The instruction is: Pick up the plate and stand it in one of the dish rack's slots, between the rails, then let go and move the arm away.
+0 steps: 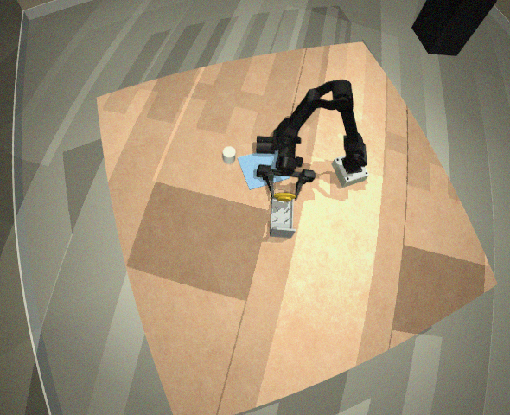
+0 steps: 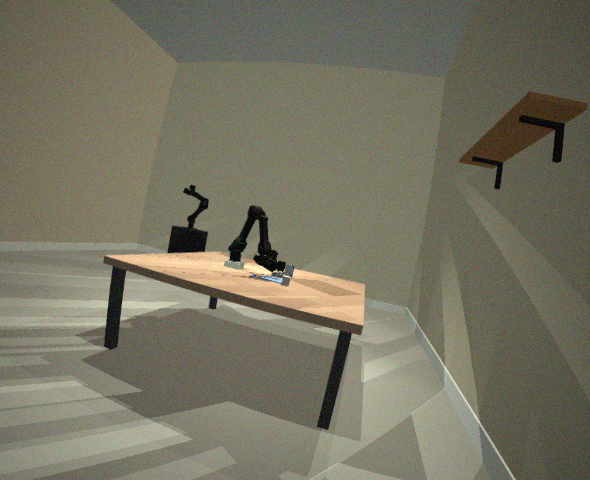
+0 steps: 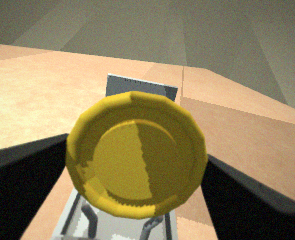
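The yellow plate (image 1: 284, 196) (image 3: 137, 160) is held by its two opposite edges between the fingers of my gripper (image 1: 283, 195) (image 3: 137, 151), which is shut on it. In the top view the plate looks steeply tilted, over the near end of the dish rack. The grey-white dish rack (image 1: 283, 233) (image 3: 142, 87) has a raised wall at its far end and small hooked rails inside. In the wrist view the plate hides the middle of the rack. I cannot tell if the plate touches the rack. In the exterior view the rack (image 2: 289, 270) is small and partly hidden.
A blue mat (image 1: 251, 171) lies on the wooden table (image 1: 327, 290) under the forearm, with a white cylinder (image 1: 229, 154) beside it. The arm's white base (image 1: 352, 178) stands to the right. A wall shelf (image 2: 528, 124) and a black pedestal (image 2: 187, 239) are away from the table.
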Robot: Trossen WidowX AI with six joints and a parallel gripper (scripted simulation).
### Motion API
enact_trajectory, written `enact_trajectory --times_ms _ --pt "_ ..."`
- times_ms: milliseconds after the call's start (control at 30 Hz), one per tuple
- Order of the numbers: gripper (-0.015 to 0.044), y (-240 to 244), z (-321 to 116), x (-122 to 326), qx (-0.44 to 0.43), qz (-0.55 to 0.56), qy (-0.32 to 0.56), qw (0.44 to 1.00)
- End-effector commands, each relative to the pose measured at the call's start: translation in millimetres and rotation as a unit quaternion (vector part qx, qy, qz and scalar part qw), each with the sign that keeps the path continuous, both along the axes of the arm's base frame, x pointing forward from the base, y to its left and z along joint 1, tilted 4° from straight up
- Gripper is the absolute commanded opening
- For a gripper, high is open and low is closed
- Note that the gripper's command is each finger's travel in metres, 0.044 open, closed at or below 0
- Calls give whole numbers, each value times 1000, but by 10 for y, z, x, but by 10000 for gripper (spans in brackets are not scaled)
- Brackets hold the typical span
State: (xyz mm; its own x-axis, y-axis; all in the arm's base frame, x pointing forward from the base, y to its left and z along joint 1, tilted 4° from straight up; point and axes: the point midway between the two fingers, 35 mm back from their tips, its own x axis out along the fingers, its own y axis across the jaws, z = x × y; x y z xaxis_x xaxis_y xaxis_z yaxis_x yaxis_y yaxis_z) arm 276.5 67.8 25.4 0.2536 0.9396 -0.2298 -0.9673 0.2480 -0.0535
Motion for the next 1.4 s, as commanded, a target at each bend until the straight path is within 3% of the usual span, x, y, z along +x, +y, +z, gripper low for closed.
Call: enact_trajectory --times_ms 0,1000,1367 --pt "0 67 7 -1 3 1 2 1000" --pt "0 158 -151 36 0 1 -2 1000" --pt "289 158 -155 33 -1 1 -2 1000"
